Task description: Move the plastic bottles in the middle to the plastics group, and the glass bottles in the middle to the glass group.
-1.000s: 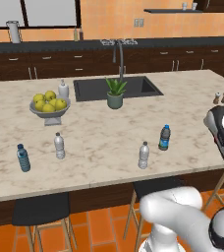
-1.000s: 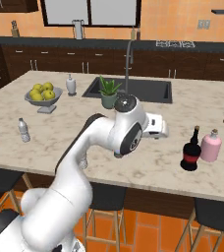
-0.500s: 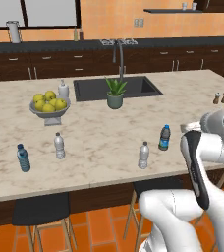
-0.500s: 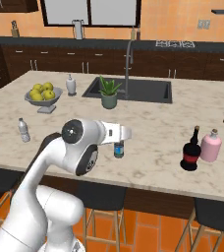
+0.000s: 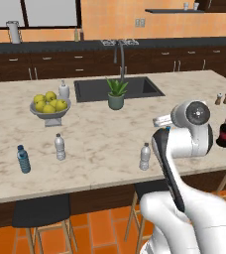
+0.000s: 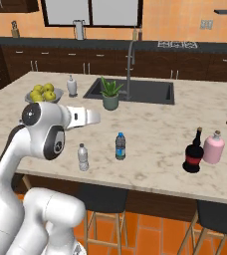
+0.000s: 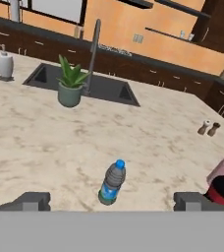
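light: bright, even | shadows: faint, soft | glare: slight on arm | focus: soft, low-resolution

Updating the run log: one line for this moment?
pincer: open, empty | nearest: dark blue-capped plastic bottle, upright on counter | dark red-labelled glass bottle: beside pink bottle

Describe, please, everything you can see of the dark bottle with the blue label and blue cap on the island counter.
The dark bottle is small, apparently plastic, with a dark grey body, a blue label band around its lower half and a blue cap. It stands upright and capped on the marbled counter, in the middle stretch, in front of the sink. Nothing touches it except the counter. The open end effector is lined up on it, fingertips apart either side.
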### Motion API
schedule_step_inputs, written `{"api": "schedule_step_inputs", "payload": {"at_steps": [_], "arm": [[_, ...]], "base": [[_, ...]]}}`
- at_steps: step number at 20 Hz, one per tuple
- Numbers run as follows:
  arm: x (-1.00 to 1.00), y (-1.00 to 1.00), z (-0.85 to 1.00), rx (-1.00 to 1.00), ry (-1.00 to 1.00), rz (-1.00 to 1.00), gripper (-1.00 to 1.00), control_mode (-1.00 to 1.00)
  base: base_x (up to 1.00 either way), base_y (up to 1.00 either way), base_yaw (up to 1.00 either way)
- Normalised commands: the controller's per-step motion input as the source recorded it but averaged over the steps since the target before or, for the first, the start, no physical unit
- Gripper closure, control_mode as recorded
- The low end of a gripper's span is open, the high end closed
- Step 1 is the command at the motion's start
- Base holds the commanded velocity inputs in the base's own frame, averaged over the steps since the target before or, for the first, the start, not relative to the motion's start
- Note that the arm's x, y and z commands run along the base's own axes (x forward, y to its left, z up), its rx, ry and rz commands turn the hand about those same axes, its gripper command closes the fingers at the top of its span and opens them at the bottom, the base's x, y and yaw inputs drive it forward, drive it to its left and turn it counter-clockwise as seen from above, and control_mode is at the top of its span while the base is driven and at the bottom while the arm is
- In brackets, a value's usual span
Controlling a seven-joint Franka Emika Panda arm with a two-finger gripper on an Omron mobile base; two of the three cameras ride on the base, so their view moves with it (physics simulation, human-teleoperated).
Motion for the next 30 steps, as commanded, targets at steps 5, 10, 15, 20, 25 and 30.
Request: {"api": "schedule_step_inputs", "payload": {"at_steps": [5, 10, 15, 20, 25, 30], "arm": [[0.27, 0.21, -0.1, 0.11, 0.08, 0.11, -1.0, -1.0], [0.4, 0.28, -0.01, 0.06, 0.33, 0.05, -1.0, -1.0], [0.21, 0.15, -0.06, 0.04, 0.48, 0.02, -1.0, -1.0], [0.01, 0.02, -0.68, 0.11, 0.01, 0.05, -1.0, -1.0], [0.03, 0.11, -0.6, 0.06, 0.0, 0.0, -1.0, -1.0], [-0.05, 0.16, -0.49, 0.01, 0.05, 0.0, -1.0, -1.0]], "base": [[0.0, 0.0, 0.0], [0.0, 0.0, 0.0], [0.0, 0.0, 0.0], [0.0, 0.0, 0.0], [0.0, 0.0, 0.0], [0.0, 0.0, 0.0]]}}
